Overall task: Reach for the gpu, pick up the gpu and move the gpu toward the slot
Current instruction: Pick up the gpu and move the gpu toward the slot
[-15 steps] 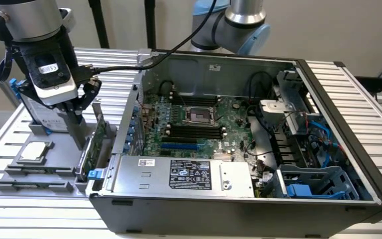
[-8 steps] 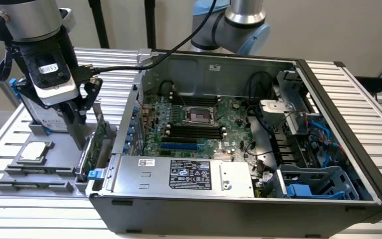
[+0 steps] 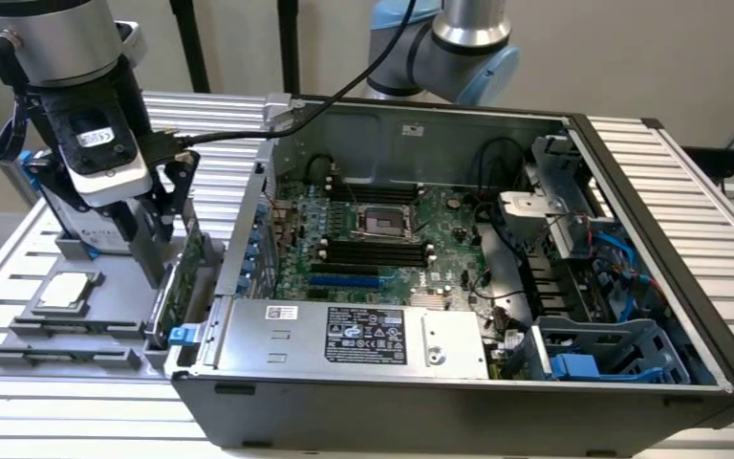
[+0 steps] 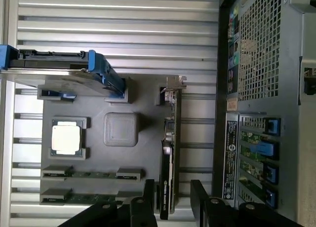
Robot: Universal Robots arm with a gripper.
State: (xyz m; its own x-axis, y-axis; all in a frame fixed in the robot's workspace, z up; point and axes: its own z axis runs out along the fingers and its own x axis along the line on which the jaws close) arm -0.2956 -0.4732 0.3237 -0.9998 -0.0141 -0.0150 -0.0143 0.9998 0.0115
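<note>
Surface: ribbed metal slats, pale and matte. On it sits a grey moulded holder tray with shallow pockets.

The gpu stands on its long edge in a narrow slot of that tray. It is a thin card, dark edge-on, with a silver bracket at the far end. From the exterior view I see its green board face, upright, just beside the outer wall of the computer case.

Tool: black, blocky fingers, spread wide. They straddle the near end of the gpu, one finger on each side. The wrist view shows me a gap between card and finger on both sides, so nothing is gripped. In the exterior view the tool hangs directly over the card, fingers down around its top edge, but the contact itself is hard to judge from there.

Other tray contents in the wrist view:
- A square silver processor chip.
- A rounded grey pad.
- Two memory sticks standing on edge.
- A boxy hard drive with blue rails, well apart from the card.

The exterior view gives me the open case: sheet-metal walls, a green motherboard, black cables, and a blue plastic drive cage at the exterior view's right.
</note>
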